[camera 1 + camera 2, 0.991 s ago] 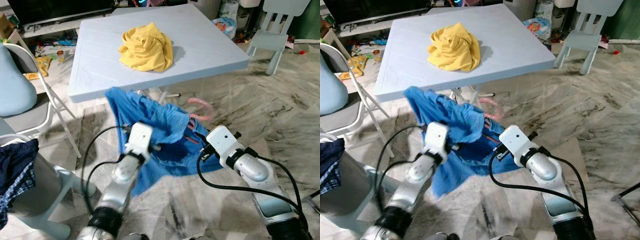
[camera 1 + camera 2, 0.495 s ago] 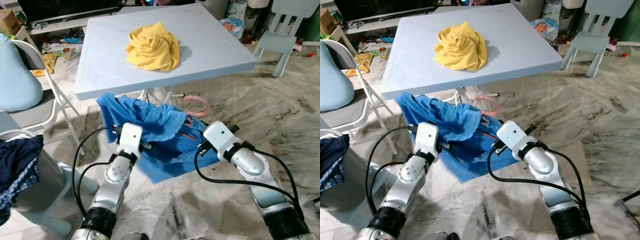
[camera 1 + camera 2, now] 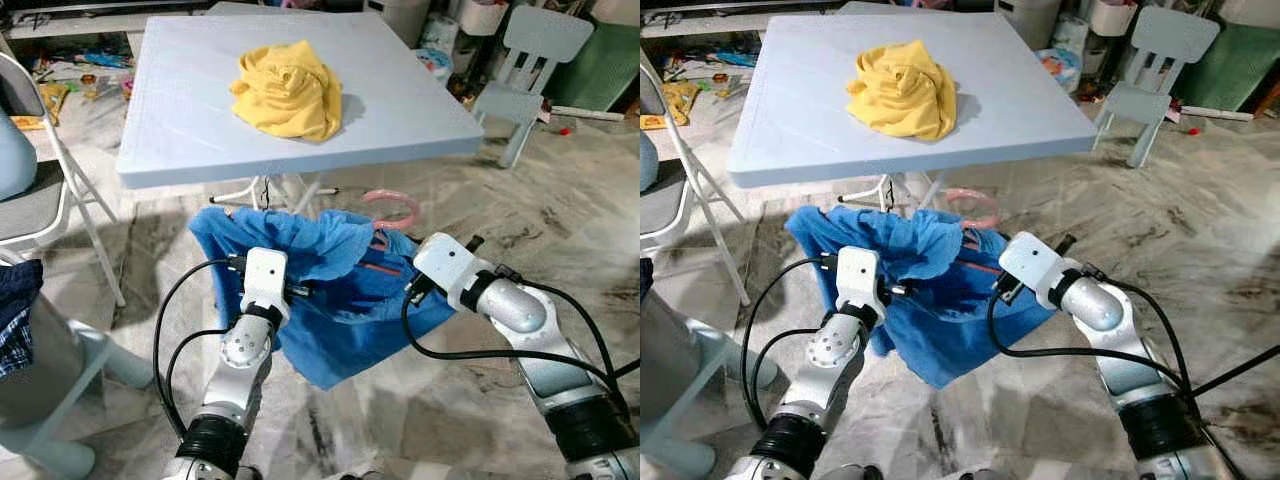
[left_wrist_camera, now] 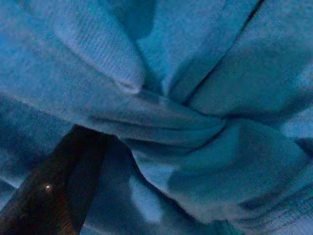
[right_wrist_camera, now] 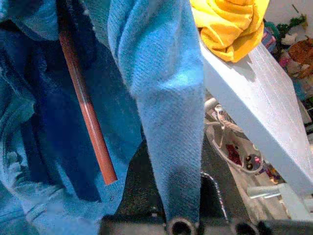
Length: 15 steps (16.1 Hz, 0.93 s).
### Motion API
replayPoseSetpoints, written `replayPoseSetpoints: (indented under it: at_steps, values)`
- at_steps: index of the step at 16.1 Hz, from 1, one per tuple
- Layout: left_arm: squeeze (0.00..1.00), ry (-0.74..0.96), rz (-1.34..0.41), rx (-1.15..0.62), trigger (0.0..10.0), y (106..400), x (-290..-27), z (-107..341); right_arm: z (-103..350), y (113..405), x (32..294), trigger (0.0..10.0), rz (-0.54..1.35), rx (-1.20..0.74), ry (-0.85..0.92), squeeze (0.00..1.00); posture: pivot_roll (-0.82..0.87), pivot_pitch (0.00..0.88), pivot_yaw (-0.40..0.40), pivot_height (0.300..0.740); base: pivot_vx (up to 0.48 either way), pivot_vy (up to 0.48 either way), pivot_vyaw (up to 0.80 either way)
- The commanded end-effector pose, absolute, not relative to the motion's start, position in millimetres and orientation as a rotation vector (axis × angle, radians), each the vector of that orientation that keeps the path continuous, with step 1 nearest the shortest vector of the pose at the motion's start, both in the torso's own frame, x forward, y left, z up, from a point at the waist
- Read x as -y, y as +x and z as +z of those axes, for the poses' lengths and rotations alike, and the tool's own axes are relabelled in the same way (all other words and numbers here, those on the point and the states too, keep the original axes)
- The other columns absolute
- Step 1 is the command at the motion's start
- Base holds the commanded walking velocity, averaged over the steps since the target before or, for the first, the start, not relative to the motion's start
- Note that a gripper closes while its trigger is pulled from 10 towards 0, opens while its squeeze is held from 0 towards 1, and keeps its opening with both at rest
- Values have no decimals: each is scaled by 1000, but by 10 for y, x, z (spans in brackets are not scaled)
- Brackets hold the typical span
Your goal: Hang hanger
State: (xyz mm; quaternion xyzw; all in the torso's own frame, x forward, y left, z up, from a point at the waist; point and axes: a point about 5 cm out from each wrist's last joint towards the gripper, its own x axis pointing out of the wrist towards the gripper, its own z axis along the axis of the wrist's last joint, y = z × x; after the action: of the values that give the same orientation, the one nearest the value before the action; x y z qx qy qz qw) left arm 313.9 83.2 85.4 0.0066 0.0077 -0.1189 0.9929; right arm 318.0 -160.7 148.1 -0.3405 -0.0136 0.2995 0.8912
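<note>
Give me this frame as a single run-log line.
stage: fitting garment onto hanger | both grippers: in blue garment on pink hanger, held below table edge | yellow cloth: on table

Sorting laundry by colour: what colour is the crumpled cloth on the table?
Yellow; the cloth shows best in the left eye view.

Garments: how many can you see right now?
3: a yellow one bunched on the table, a blue one held between both grippers, a dark one at far left, partly cut off.
</note>
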Motion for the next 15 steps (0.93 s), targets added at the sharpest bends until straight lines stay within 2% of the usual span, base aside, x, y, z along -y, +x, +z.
replayPoseSetpoints:
  at_steps: [1, 3, 5, 6, 7, 8, 9, 12, 15]
  values:
    - [0, 19, -250, -22, 10000, 3128, -825, 860, 1563, 3207, 1596, 10000, 623, 58, -720, 0, -80, 99, -105, 740, 0, 0, 0]
    - [0, 65, -274, -38, 10000, 3078, -858, 856, 1533, 3226, 1669, 10000, 554, 27, -733, 0, -71, 108, -85, 740, 0, 0, 0]
    - [0, 207, -382, -93, 10000, 2988, -753, 829, 1520, 3242, 1741, 10000, 496, 3, -758, 0, -70, 114, -74, 740, 0, 0, 0]
    - [0, 222, -399, -93, 10000, 2978, -713, 838, 1533, 3252, 1742, 10000, 485, 4, -757, 0, -71, 115, -72, 740, 0, 0, 0]
    - [0, 158, -405, -86, 10000, 2989, -637, 887, 1540, 3262, 1717, 10000, 487, 6, -766, 0, -73, 115, -73, 740, 0, 0, 0]
    - [392, 137, -383, -77, 10000, 3010, -637, 907, 1530, 3253, 1695, 10000, 497, 10, -778, 0, -81, 112, -75, 740, 0, 0, 0]
    - [1000, 125, -314, -18, 10000, 3059, -692, 1001, 1512, 3230, 1685, 10000, 496, 3, -792, 0, -89, 113, -75, 740, 0, 0, 0]
    - [1000, 121, -309, 74, 10000, 3056, -687, 1205, 1463, 3203, 1765, 10000, 457, -31, -813, 0, -93, 130, -51, 740, 0, 0, 0]
    - [1000, 238, -371, 204, 10000, 3027, -666, 1408, 1399, 3203, 1775, 10000, 408, -57, -835, 0, -87, 143, -45, 740, 0, 0, 0]
